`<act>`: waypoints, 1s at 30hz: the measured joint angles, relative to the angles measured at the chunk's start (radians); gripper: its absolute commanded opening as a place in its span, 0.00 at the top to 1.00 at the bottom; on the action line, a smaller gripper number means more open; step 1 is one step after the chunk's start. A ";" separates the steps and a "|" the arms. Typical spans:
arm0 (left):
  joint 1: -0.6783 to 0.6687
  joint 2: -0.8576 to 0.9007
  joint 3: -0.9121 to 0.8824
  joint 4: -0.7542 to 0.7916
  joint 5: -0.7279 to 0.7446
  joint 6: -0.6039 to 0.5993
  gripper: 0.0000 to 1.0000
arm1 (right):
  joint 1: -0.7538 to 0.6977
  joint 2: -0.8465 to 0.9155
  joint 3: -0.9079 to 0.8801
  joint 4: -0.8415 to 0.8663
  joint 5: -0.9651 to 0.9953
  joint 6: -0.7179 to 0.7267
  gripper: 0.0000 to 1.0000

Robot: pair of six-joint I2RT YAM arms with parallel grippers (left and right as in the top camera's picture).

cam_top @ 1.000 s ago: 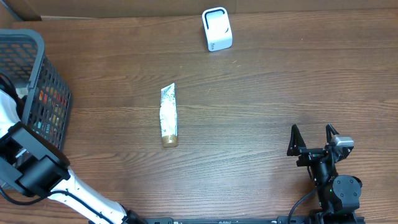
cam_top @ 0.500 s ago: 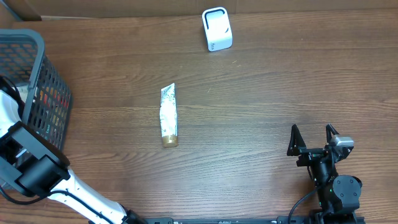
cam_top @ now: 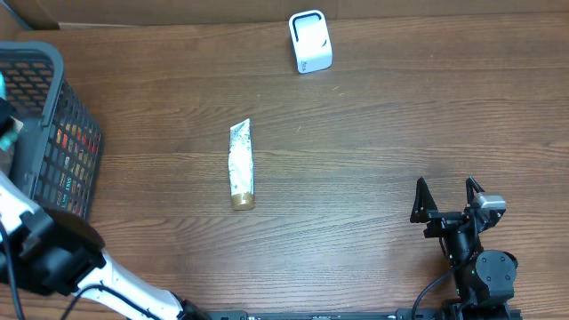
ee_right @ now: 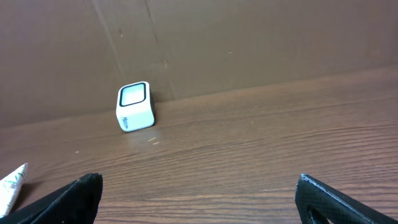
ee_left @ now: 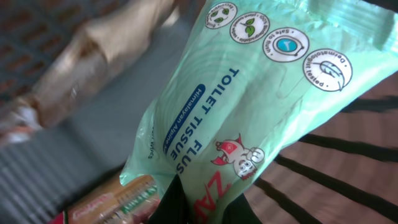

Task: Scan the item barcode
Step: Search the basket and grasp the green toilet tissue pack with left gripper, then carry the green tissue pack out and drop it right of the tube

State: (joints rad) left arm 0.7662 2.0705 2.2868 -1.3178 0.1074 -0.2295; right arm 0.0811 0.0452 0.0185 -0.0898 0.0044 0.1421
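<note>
1. Overhead: white scanner upright near the far edge of the table. Nearer than the scanner and a little to its left, a tube flat on the wood, cap end toward the near edge. Far left of the scanner, a black basket, left arm beside it at the picture's edge. Well apart from the scanner, nearer and to its right, the right gripper, fingers spread wide, nothing between them.
2. Left wrist: left gripper clamped tight on the lower edge of a green toilet tissue pack, over the basket's mesh, so far left of the scanner. Pack tilted, print toward the lens. Blurred brown packet just beside it.
3. Right wrist: scanner ahead, left of centre, close to the cardboard wall. Right gripper wide apart and empty. Tip of the tube low at the left edge, nearer than the scanner.
</note>
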 measured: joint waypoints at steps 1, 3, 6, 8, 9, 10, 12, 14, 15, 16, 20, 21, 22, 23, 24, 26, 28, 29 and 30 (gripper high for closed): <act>0.000 -0.024 0.014 -0.006 0.019 0.000 0.96 | 0.000 0.000 0.000 0.000 0.000 -0.001 0.00; 0.000 -0.076 0.031 -0.018 0.053 0.000 0.96 | 0.000 0.000 0.000 0.000 0.000 -0.001 0.00; -0.001 -0.143 0.034 -0.030 0.106 0.000 0.96 | 0.000 0.000 0.000 0.000 0.000 -0.001 0.00; -0.004 -0.191 0.034 -0.031 0.143 0.000 0.96 | 0.000 0.000 0.000 0.000 0.000 -0.001 0.00; -0.008 -0.212 0.034 -0.035 0.154 0.000 0.96 | 0.000 0.000 0.000 0.000 0.000 -0.001 0.00; -0.017 -0.238 0.034 -0.043 0.163 0.001 0.96 | 0.000 0.000 0.000 0.001 0.000 -0.001 0.00; -0.065 -0.313 0.034 -0.072 0.177 0.013 0.96 | 0.000 0.000 0.000 0.000 0.000 -0.001 0.00; -0.141 -0.380 0.035 -0.124 0.180 0.030 0.96 | 0.000 0.000 0.000 0.000 0.000 0.000 0.00; -0.182 -0.406 0.036 -0.149 0.181 0.034 0.96 | 0.000 0.000 0.000 0.000 0.000 0.000 0.00; -0.229 -0.427 0.039 -0.175 0.180 0.039 0.96 | 0.000 0.000 0.000 0.000 0.000 -0.001 0.00; -0.435 -0.475 0.043 -0.253 0.141 0.047 0.95 | 0.000 0.000 0.000 0.000 0.000 -0.001 0.00; -0.483 -0.476 0.037 -0.254 0.114 0.041 0.96 | 0.000 0.000 0.000 0.000 0.000 -0.001 0.00; -0.528 -0.476 0.023 -0.251 0.088 0.033 0.96 | 0.000 0.000 0.000 0.000 0.000 -0.001 0.00; -0.567 -0.476 0.002 -0.245 0.064 0.024 0.95 | 0.000 0.000 0.000 0.000 0.000 -0.001 0.00; -0.605 -0.475 -0.025 -0.233 0.046 0.016 0.96 | 0.000 0.000 0.000 0.000 0.000 -0.001 0.00; -0.686 -0.471 -0.102 -0.188 0.016 -0.011 0.95 | 0.000 0.000 0.000 0.000 0.000 -0.001 0.00; -0.761 -0.469 -0.198 -0.117 -0.002 -0.039 0.96 | 0.000 0.000 0.000 0.001 0.001 -0.001 0.00; -0.793 -0.468 -0.248 -0.081 -0.008 -0.053 0.96 | 0.000 0.000 0.000 0.000 0.000 -0.001 0.00; -0.832 -0.464 -0.306 -0.037 -0.014 -0.068 0.96 | 0.000 0.000 0.000 0.000 0.000 -0.001 0.00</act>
State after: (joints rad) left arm -0.0658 1.6062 1.9812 -1.3544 0.0937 -0.2977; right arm 0.0811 0.0452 0.0185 -0.0895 0.0044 0.1413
